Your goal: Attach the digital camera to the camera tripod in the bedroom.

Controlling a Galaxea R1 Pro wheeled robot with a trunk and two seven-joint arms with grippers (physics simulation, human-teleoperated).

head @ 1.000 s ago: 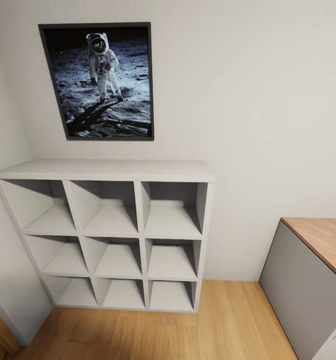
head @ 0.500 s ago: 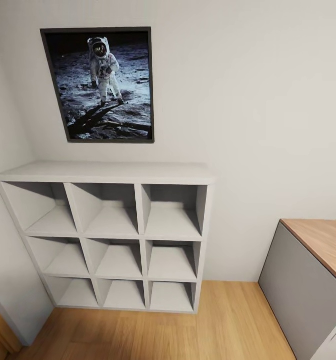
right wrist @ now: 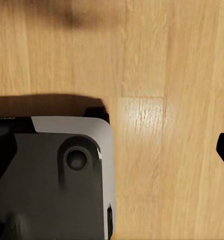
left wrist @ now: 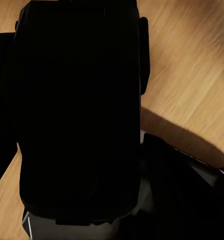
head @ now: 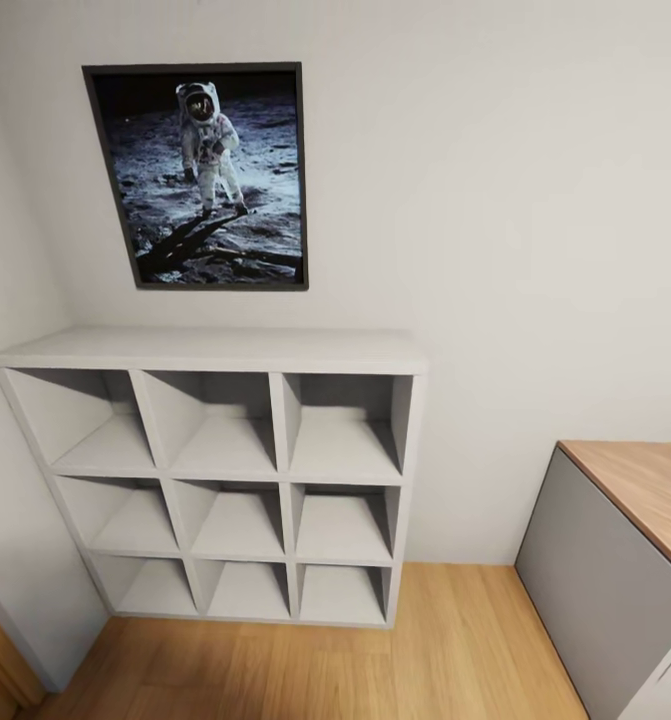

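Although no legible writing appears anywhere, the head view shows a framed astronaut poster (head: 207, 175) on the white wall above the white cube shelves (head: 220, 475). A wood-topped grey cabinet (head: 615, 560) stands to the right, with open plank floor (head: 445, 650) between them. The left wrist view is blocked by a black boxy mass (possibly the digital camera); neither gripper's state can be told.

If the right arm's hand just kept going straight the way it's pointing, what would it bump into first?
Most likely the wooden plank floor, which lies straight ahead in the right wrist view. A grey part of the robot's own base sits off to one side; how far away the floor is cannot be judged.
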